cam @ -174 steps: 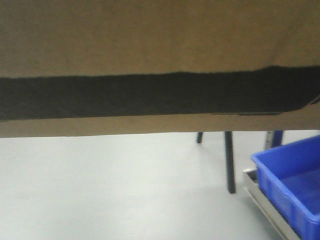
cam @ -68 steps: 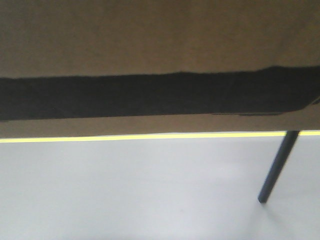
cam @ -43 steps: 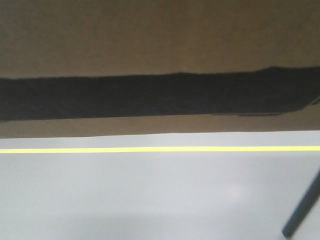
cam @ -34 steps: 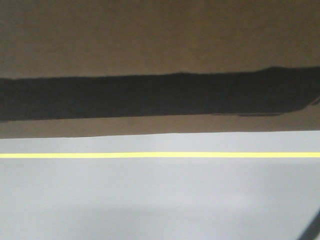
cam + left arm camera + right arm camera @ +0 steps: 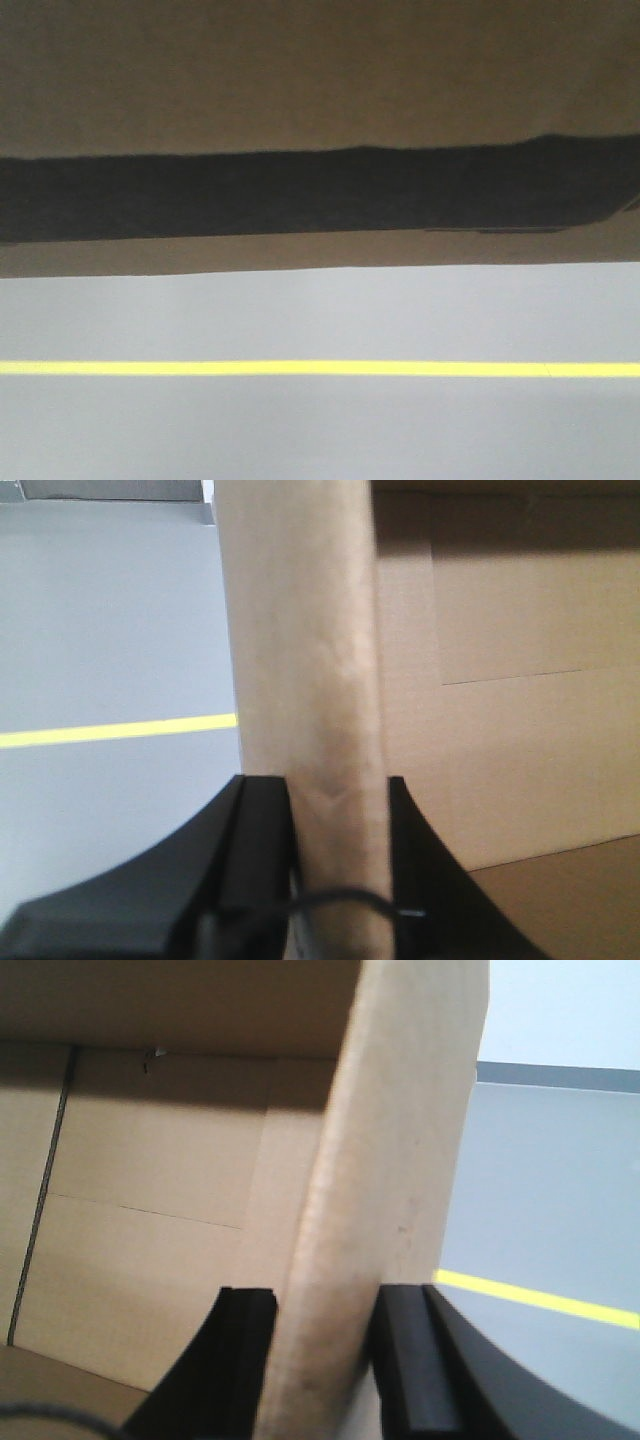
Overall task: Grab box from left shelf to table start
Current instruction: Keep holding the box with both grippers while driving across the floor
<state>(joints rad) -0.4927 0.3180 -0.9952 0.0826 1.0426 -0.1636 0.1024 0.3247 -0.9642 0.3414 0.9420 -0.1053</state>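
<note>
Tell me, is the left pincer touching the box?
Touching. The left wrist view shows the left pincer clamped on both sides of the box wall.

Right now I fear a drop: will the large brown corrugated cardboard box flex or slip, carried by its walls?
Probably flexes little: each wall of the box stands straight in the left gripper and the right gripper. Likely light: the visible inside looks empty. Slipping seems possible, since only wall edges are pinched.
</note>
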